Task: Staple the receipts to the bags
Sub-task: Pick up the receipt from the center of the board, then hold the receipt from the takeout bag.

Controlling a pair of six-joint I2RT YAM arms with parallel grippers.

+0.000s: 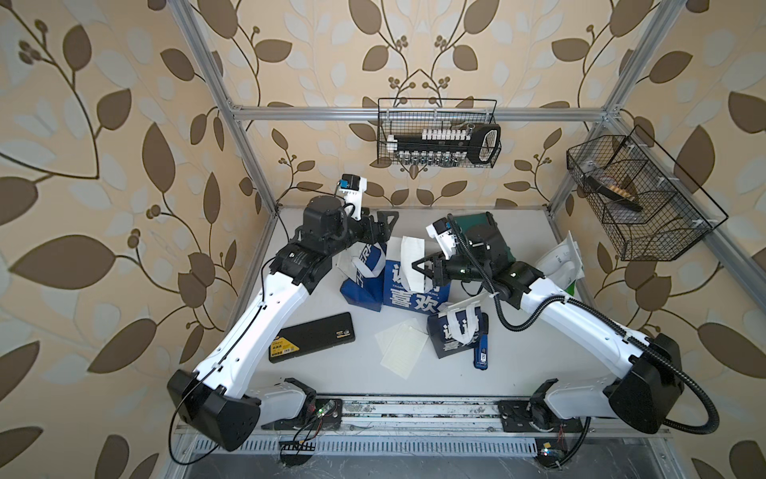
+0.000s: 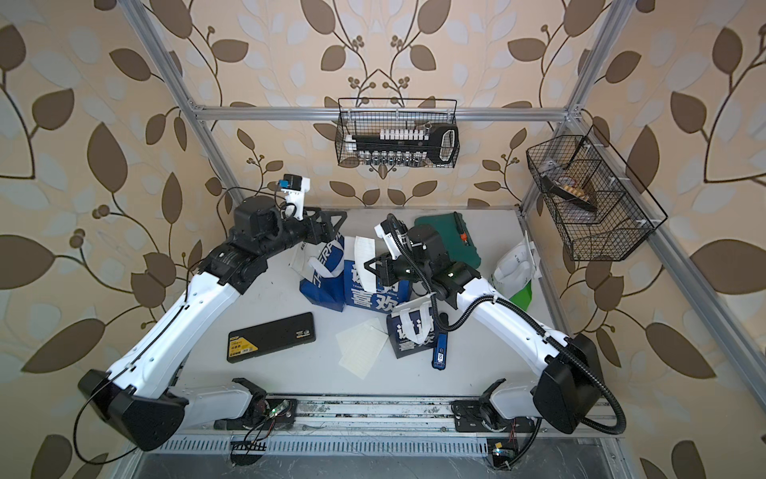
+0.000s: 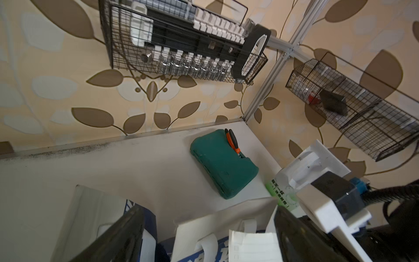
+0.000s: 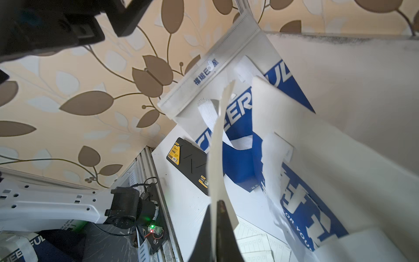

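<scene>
Right wrist view shows my right gripper (image 4: 216, 204) pressed together on one end of a thin, limp receipt (image 4: 218, 140). I hold the slip edge-on near the stiff blue-and-white bag (image 4: 317, 204), ready for stapling, I judge. My left gripper (image 1: 384, 226) stands spread above the bags. Loose receipts (image 1: 401, 346) lie flat on the table (image 1: 331, 373), near the glossy blue stapler (image 1: 481, 352).

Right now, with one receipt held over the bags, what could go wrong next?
The receipt is pinched at one end by the right jaws and curves; it may slip away from the blue-and-white bag. The stapler lies beside the small navy bag, close to the right arm; the left arm could hit it reaching there.
</scene>
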